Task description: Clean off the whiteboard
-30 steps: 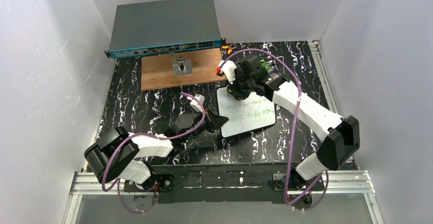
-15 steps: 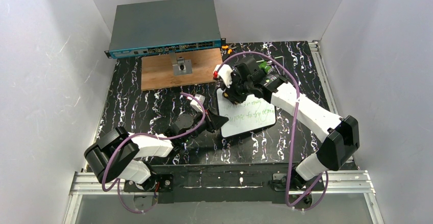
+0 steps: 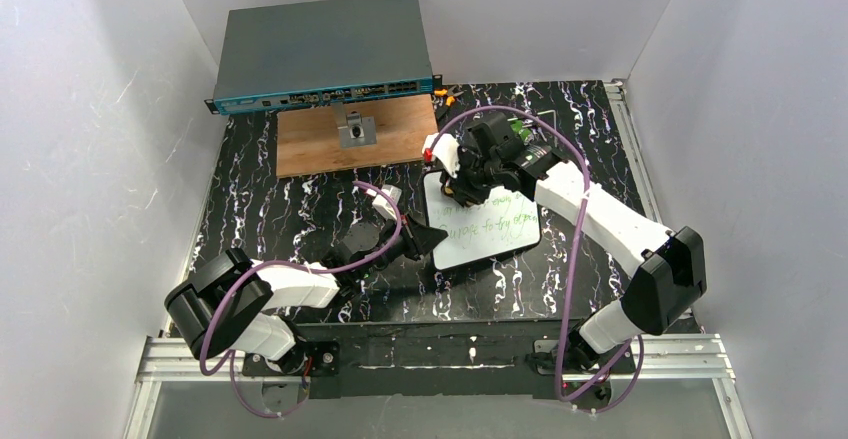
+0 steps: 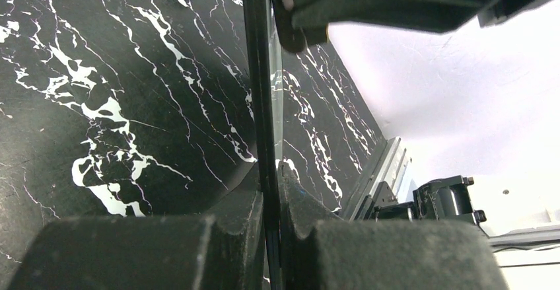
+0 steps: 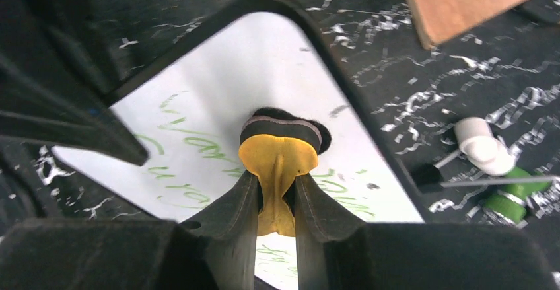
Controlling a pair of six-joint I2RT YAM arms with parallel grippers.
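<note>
At the table's middle, the left gripper (image 4: 269, 192) is pinching the thin dark rim of the whiteboard (image 4: 261, 72), its jaws closed right down on that edge with no gap showing. It is gripping at the board's left side, close to the near corner. To the far side of it, the right gripper (image 5: 276, 179) is squeezing a yellow eraser (image 5: 277, 152) between its fingers (image 5: 231, 204), the jaws standing only as far apart as the eraser's narrow handle. The eraser's black felt face is pointing down and resting on the white surface in the board's far-left part. Green writing (image 5: 188, 146) is showing on both sides of the felt and running on toward the board's near edge. The whiteboard is held up above the black marbled table (image 3: 290, 209), a little right of centre, with the two arms reaching in from the near edge. A wooden board (image 3: 310, 144) is lying just beyond its far-left corner, and a grey switch (image 3: 320, 49) is sitting behind that against the far wall. A marker (image 5: 505, 201) with a green body is lying on the table beside the whiteboard's far edge, apart from it.
</note>
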